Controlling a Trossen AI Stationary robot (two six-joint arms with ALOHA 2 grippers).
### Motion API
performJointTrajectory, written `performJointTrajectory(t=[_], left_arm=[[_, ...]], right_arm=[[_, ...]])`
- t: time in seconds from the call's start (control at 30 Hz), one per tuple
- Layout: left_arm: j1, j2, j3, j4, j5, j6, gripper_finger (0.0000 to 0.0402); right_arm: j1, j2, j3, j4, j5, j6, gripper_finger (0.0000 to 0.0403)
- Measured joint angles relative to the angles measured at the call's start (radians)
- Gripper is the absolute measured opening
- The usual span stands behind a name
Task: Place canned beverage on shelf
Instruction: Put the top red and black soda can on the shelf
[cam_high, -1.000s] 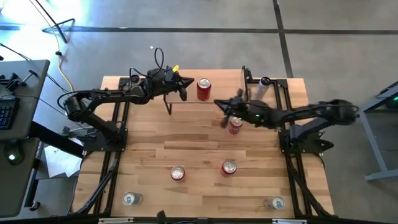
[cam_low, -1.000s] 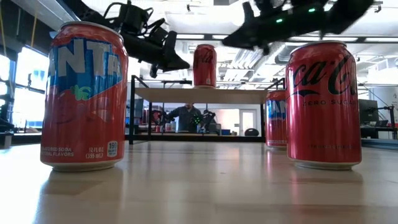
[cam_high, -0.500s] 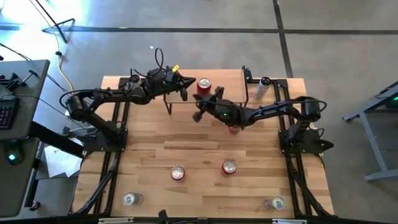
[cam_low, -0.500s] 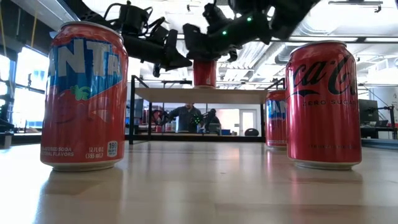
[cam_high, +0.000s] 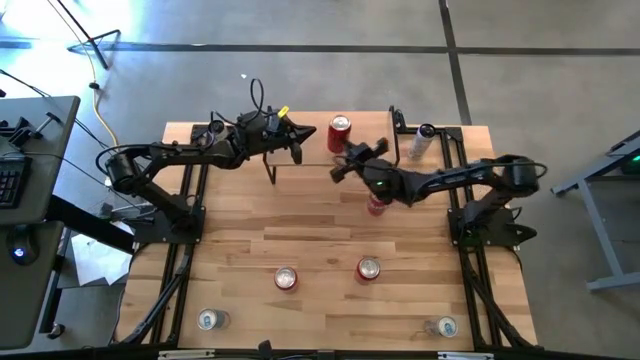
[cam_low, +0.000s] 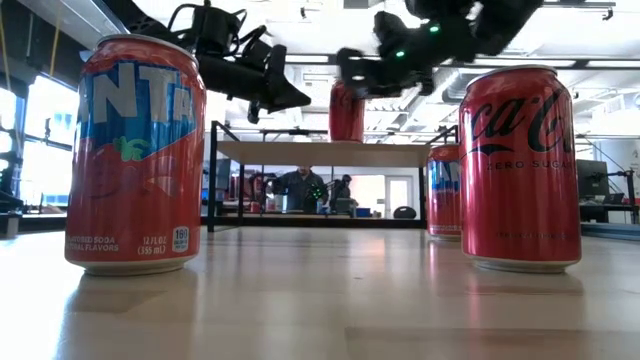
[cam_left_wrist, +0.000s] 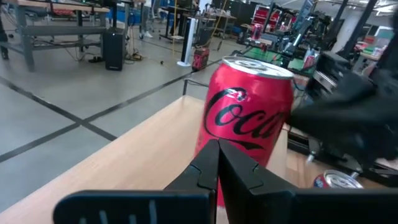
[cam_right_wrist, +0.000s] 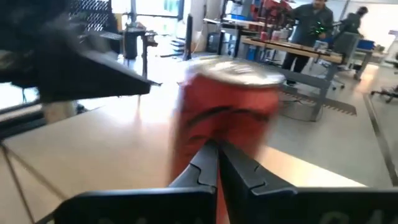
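My right end effector (cam_high: 341, 166), fingers pinched together, nudges the Coke can (cam_high: 340, 132) on the shelf (cam_low: 330, 152); the left end effector (cam_high: 296, 140), also pinched, hovers beside.

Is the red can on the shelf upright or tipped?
Tilted: in the low view the can leans on the shelf, right hand at it.

Bright overhead lighting and window glare; the red can (cam_right_wrist: 227, 118) is motion-blurred in the right wrist view.
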Motion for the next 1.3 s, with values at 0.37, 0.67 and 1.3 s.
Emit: performJointTrajectory(t=[0.37,0.67,1.3], left_arm=[[-0.057,0.151,0.072,0.127,0.001,-0.078,0.0000],[-0.074,0.226,0.168,0.118,-0.004,-0.086,0.0000],[-0.081,0.264,0.216,0.037,-0.003,-0.057,0.0000]], right_arm=[[-0.022,-0.356,-0.196,-0.121,-0.289,-0.025,0.0000],[-0.031,-0.318,-0.201,-0.115,-0.501,-0.088,0.0000],[-0.133,-0.137,-0.167,0.104,-0.474,-0.028,0.0000]])
